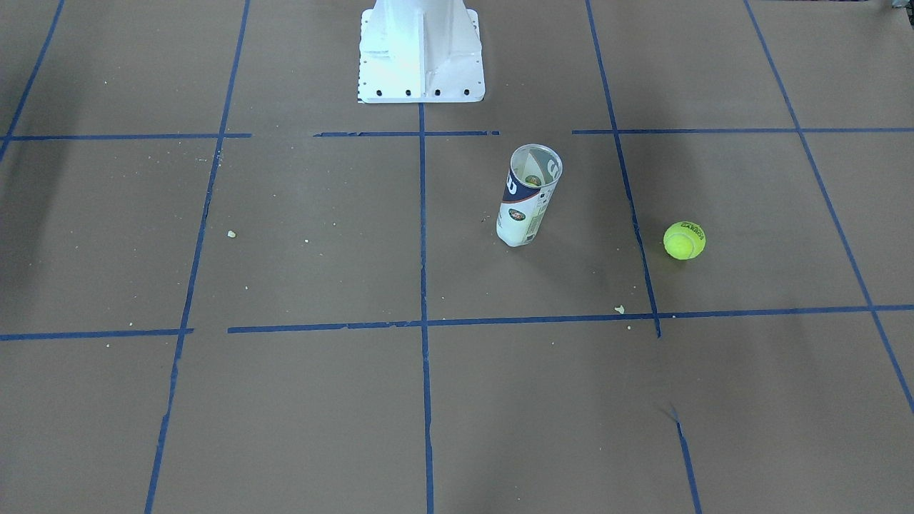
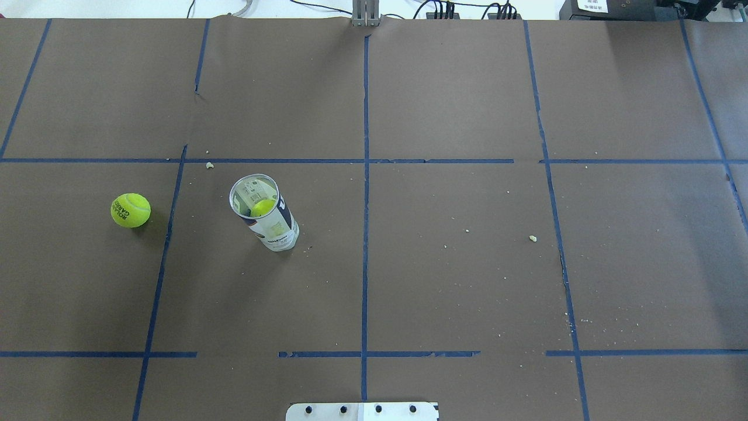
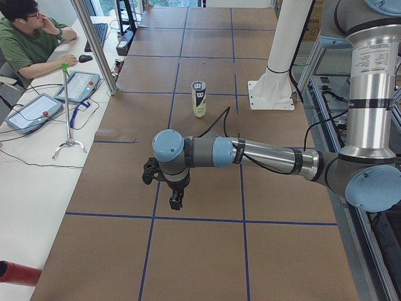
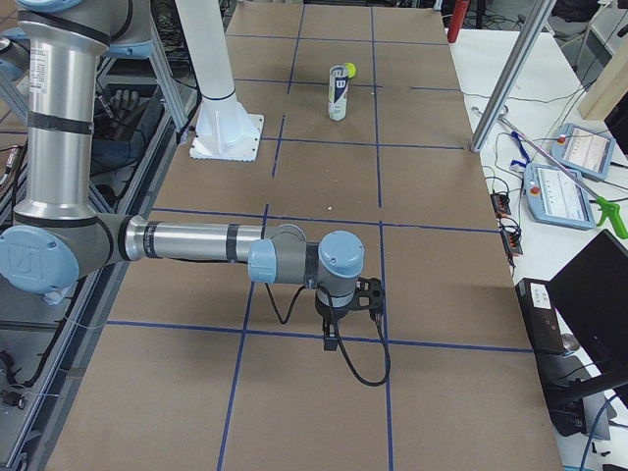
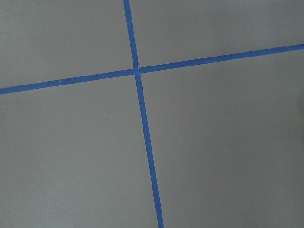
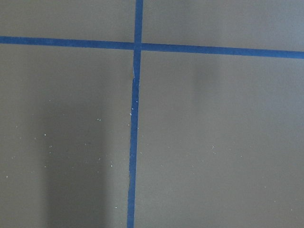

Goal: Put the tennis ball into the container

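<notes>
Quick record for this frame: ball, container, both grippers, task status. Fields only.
tennis ball: on the table, apart from the container, on its robot-left side
container: upright, open-topped, second ball inside
left gripper: over bare table, far from container; open
right gripper: likewise, open
status: tennis ball not yet picked up

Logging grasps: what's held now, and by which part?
Nothing: the tennis ball and the container sit free, far from left gripper and right gripper.

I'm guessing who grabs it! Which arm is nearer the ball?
Left. The left gripper hangs over the table end nearest the ball; the right gripper hangs over the opposite end.
</notes>
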Controlling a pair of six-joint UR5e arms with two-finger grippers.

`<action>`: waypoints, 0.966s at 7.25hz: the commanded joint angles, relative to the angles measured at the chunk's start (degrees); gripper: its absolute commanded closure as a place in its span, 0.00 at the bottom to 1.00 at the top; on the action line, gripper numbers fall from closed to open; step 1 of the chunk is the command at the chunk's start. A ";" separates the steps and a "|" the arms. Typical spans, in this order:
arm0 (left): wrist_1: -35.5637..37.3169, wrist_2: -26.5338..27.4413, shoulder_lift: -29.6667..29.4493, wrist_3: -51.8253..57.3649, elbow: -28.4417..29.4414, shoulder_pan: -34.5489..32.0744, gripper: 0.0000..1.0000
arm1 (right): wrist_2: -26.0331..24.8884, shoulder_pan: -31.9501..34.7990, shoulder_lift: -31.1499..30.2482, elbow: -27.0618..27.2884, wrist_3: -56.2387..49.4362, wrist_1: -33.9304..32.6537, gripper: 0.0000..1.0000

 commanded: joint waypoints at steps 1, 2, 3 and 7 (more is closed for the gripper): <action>0.09 0.00 -0.08 0.00 -0.04 0.02 0.00 | 0.00 0.00 -0.05 0.00 0.00 0.01 0.00; 0.09 0.00 0.00 0.00 -0.21 -0.06 0.00 | 0.00 0.00 -0.05 0.00 0.00 0.01 0.00; 0.09 0.00 0.00 0.00 -0.91 -0.06 0.00 | 0.00 0.00 0.03 0.00 0.00 0.01 0.00; -0.53 -0.35 -6.68 -2.18 -0.21 -0.67 0.00 | 0.00 0.00 -0.05 0.09 0.00 0.00 0.00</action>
